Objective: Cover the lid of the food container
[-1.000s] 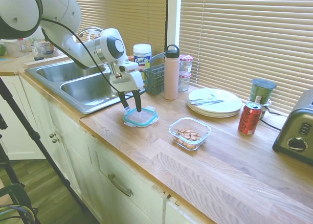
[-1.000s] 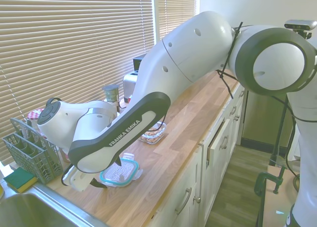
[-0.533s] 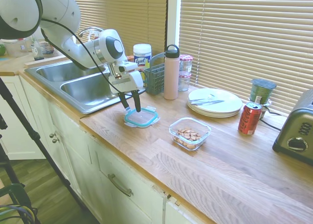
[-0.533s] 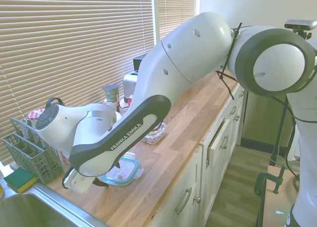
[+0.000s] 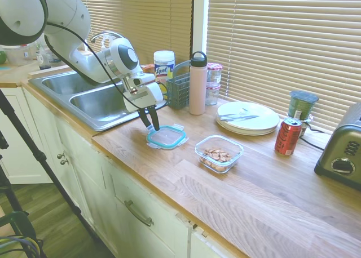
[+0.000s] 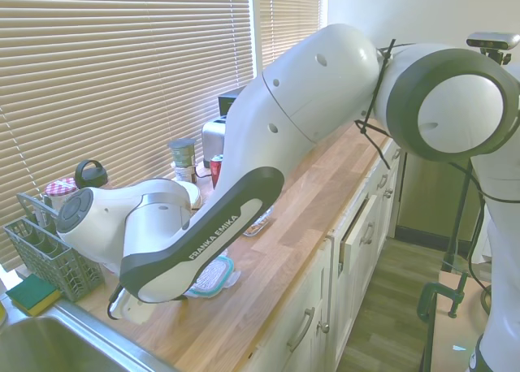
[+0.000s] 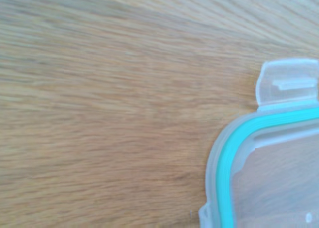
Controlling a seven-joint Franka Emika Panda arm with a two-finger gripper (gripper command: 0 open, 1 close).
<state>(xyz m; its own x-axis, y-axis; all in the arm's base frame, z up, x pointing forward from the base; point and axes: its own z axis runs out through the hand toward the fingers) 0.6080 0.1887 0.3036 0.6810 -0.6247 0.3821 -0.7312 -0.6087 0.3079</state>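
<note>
sunlit kitchen with closed blinds behind a long wooden worktop (image 5: 265, 179) that runs right from a steel sink (image 5: 96, 100). the lid (image 5: 167, 137) lies flat on the worktop near its front edge, a little closer to the food container (image 5: 219, 153) than it was a second ago; it has slid right along the wood. the pincer (image 5: 151, 125) has come down at the lid's left rim, its two dark fingers (image 5: 154, 121) drawn close together and touching that edge, apparently shut with nothing between them. that looks like a push rather than a lift, so the lid is nearer its goal but still well apart from the container, which stands open with brown nuts inside. the wrist view shows one corner of the lid with a snap tab, flat on the wood.

counted: one lid, one container, one pink bottle (image 5: 197, 83), one stack of white plates (image 5: 248, 117), one red can (image 5: 287, 136), one green caddy (image 5: 179, 90), two stacked jars (image 5: 214, 83).
</note>
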